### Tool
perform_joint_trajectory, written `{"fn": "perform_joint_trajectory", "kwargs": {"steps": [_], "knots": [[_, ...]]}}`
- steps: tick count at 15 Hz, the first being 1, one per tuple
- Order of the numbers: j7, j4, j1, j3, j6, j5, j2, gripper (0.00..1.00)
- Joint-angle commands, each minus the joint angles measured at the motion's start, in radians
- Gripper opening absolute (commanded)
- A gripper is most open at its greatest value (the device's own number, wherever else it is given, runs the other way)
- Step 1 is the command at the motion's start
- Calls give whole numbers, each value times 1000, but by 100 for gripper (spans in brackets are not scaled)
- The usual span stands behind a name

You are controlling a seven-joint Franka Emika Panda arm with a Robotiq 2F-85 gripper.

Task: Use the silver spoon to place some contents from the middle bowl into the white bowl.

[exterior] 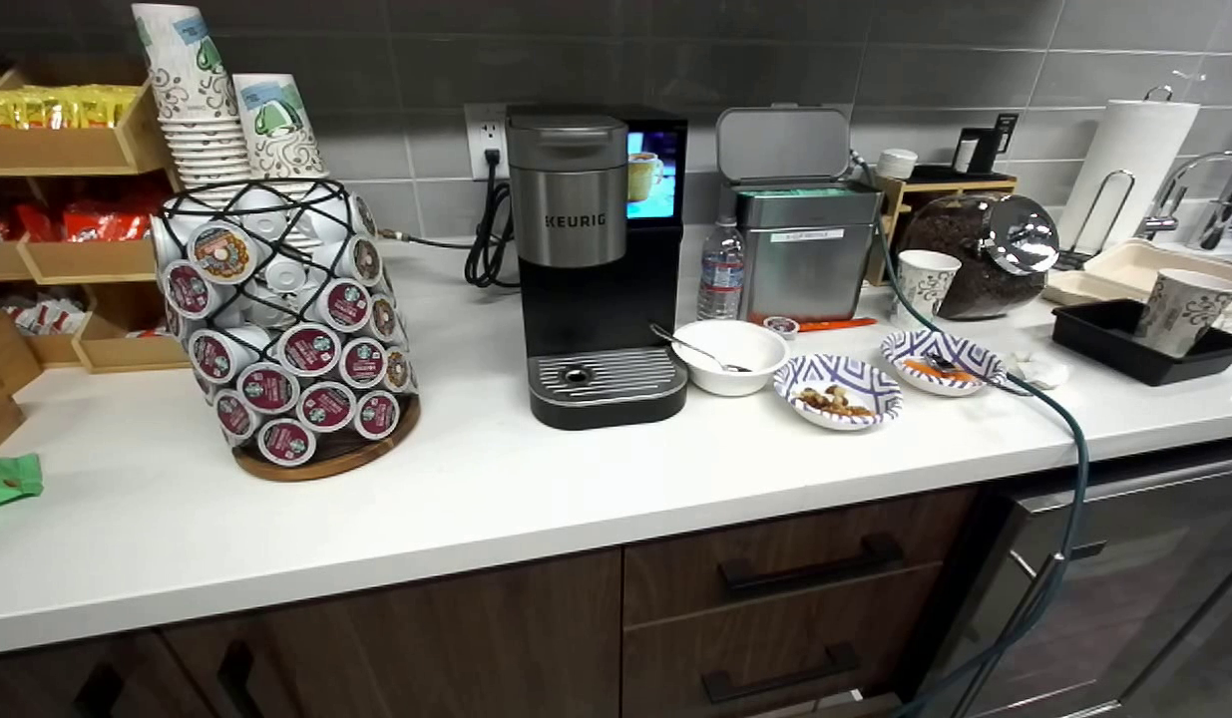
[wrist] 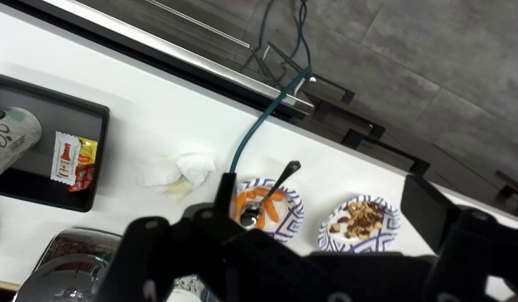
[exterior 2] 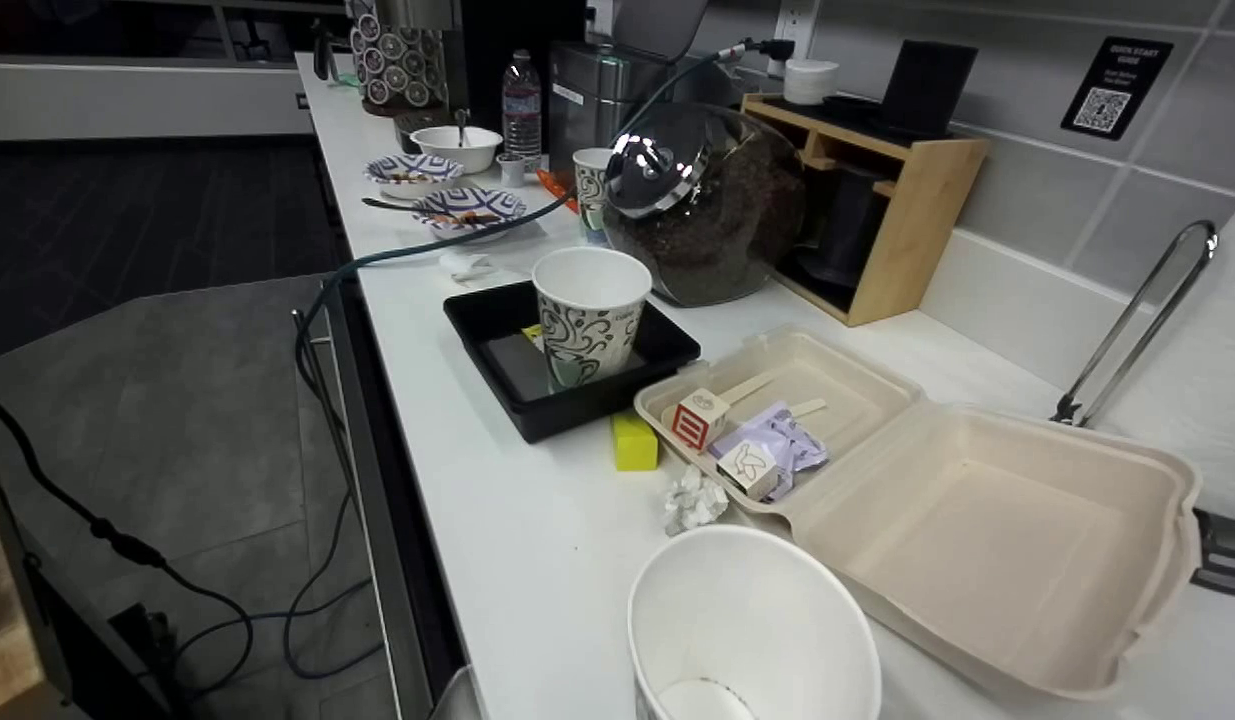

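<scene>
Smooth white surface (exterior: 496, 484) running along a flat grey tile wall (exterior: 775, 60), dark wood-grain cabinet fronts (exterior: 396, 638) below, and a boxy coffee maker (exterior: 569, 214) in black and grey metal standing on it. The middle bowl (exterior: 843, 371) is a shallow round one with a blue-violet geometric print around the rim, and the contents (wrist: 361, 221) are a chunky, uneven heap of tan and brown bits. It sits between the white bowl (exterior: 760, 344) (plain, glossy, silver spoon (exterior: 735, 368) leaning in it) and a similar patterned bowl (wrist: 295, 216) of orange sticks (wrist: 271, 210) with another spoon (wrist: 281, 181) laid across it. As for the claw (wrist: 321, 191), its two blunt black fingers are spread wide. In the wrist view the middle bowl shows up in the gap between them, nearer the finger on the picture's right, while the other finger partly hides the patterned bowl. How high the claw hangs over them, I honestly can't tell.
</scene>
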Motion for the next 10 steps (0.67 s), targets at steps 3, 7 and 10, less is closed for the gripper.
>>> {"fn": "perform_joint_trajectory", "kwargs": {"steps": [3,7,10], "knots": [[-1,-22,-25,-112,51,207,11,100],[-35,-109,-18,-183,102,397,81,100],[-63,-134,4,-198,98,569,198,100]]}}
